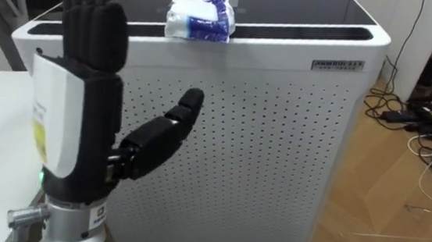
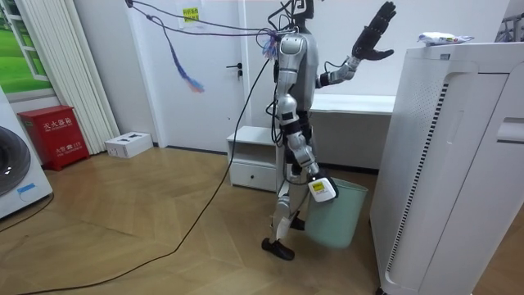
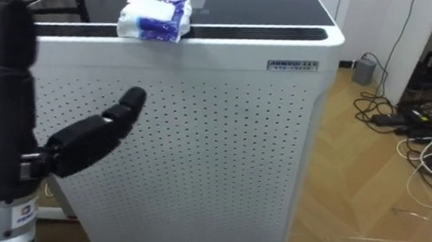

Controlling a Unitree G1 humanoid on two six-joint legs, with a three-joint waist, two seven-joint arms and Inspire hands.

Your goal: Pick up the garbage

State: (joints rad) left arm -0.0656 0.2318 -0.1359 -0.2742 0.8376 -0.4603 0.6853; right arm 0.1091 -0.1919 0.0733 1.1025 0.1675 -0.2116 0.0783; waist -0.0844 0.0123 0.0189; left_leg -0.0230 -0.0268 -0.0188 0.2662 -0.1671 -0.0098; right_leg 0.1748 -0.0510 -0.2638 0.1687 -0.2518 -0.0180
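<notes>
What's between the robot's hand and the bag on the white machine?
Nothing blocks it. In the left eye view the open left hand is left of the bag, with just the machine's top edge between them.

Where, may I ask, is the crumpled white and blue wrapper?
The wrapper lies atop the white perforated cabinet, at its front edge, upper middle of the left eye view, right of the left hand.

Eye views: close, down at white cabinet [image 1: 222,137]; room view: distant, shares cabinet.
</notes>
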